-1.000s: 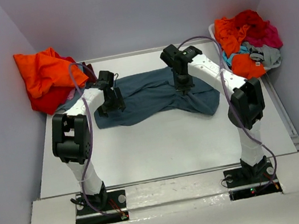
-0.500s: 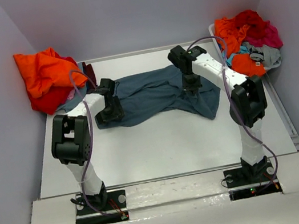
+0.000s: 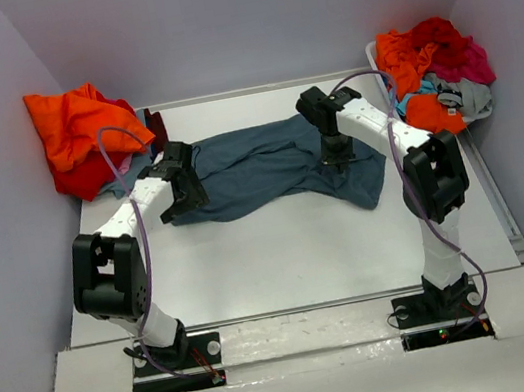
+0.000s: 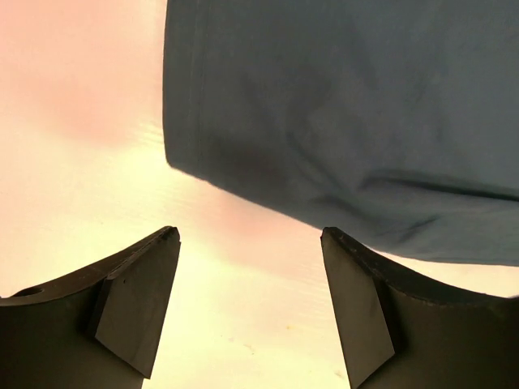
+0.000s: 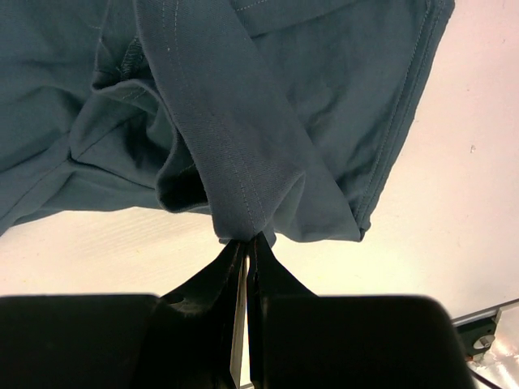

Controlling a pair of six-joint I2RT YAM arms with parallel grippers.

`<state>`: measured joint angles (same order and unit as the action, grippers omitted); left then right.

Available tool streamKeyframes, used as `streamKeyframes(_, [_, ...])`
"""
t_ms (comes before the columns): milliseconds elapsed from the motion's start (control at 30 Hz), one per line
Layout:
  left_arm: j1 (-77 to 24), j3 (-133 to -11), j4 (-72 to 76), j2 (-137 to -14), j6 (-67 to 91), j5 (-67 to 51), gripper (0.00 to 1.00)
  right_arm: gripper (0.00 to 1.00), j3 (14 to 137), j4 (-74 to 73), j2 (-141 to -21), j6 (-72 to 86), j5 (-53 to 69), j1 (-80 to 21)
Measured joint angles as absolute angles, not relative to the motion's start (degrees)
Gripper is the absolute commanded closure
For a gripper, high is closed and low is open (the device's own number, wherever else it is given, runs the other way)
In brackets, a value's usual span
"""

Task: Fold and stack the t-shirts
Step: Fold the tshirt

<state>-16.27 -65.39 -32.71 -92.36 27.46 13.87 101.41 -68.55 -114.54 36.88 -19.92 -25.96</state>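
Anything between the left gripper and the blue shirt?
Nothing visible. The left gripper is open, and a corner of the blue shirt lies just ahead of it. Only bare table shows between them.

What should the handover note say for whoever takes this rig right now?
Left gripper: open, empty, over the table at the near-left corner of the slate-blue shirt.
Right gripper: shut on a fold of that shirt.
Orange and red shirts heaped far left; mixed heap far right.
Done: one shirt laid out, rumpled.
Left: fold it, then the rest, and stack.
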Motion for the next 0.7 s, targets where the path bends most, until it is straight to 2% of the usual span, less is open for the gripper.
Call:
streamKeyframes(300, [-15.88,-59.07,-32.99,-92.05,29.32,13.13,0.18,0.93,101.23,-67.64,-114.52,36.88,-19.57,-25.96])
streamKeyframes(700, [-10.13,-61.21,-29.65,-95.74,28.95,11.77,0.18,0.93,99.15,-66.85,-114.24,36.82,-19.44,-25.96])
